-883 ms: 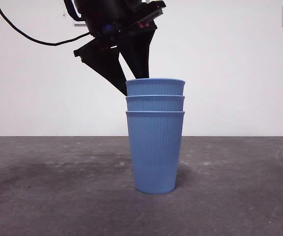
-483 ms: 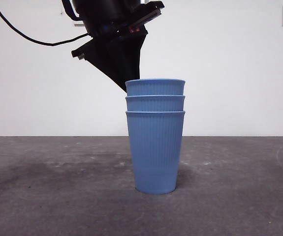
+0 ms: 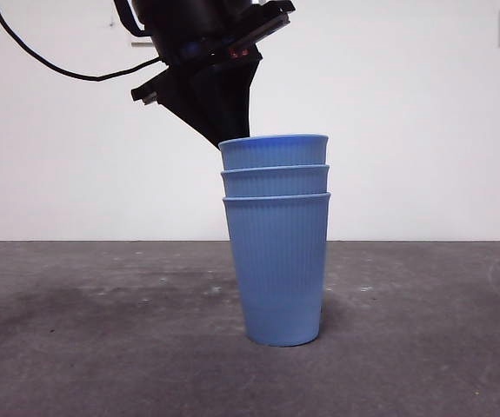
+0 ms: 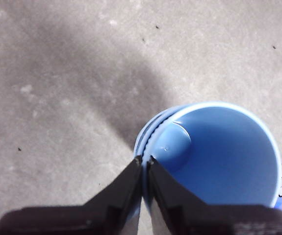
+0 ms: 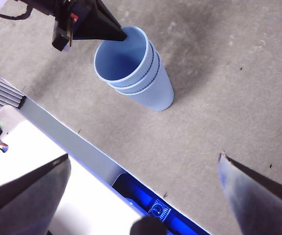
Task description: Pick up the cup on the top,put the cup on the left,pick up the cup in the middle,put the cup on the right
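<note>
The left gripper point(image 4: 144, 161) has its fingers pinched on the top cup point(image 3: 274, 152)'s thin rim; the light, slippery plastic may drag the nested stack point(image 3: 277, 261). The right gripper point(image 5: 141, 166) waits, fingers spread wide.

table point(image 3: 76, 347): open all round | cup stack point(image 3: 277, 261): sole obstacle

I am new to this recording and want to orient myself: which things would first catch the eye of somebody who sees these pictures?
First, the stack of three blue cups standing mid-table on the grey table. Next, the left gripper, shut on the rim of the top cup. The right gripper waits open, high and away from the stack.
</note>
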Available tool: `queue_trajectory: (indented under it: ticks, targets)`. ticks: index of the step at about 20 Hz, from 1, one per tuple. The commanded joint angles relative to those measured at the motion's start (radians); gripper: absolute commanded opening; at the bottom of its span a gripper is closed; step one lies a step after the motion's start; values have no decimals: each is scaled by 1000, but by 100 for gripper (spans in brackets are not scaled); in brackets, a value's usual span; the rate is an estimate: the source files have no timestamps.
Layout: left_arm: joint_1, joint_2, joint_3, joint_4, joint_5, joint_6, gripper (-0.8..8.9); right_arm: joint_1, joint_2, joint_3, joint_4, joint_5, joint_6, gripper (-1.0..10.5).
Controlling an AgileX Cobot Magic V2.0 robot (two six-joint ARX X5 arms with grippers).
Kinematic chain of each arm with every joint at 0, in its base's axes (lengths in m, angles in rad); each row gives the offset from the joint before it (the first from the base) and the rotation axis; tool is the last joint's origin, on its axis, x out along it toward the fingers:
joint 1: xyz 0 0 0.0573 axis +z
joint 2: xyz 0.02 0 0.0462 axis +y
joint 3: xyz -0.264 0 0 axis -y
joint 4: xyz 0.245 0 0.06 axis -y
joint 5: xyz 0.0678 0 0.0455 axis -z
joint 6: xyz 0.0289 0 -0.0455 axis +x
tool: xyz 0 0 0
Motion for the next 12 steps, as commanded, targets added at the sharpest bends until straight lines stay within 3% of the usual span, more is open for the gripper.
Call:
queue_trajectory:
  ticks: [1,7,12]
  targets:
    - [-2,6,6,14,1,-4,-8,2,0,0,7,0,5,502]
    - [-2,6,97,-51,2,2,-8,2,0,0,7,0,5,502]
    - [-2,6,225,-200,1,35,-8,2,0,0,8,-1,5,502]
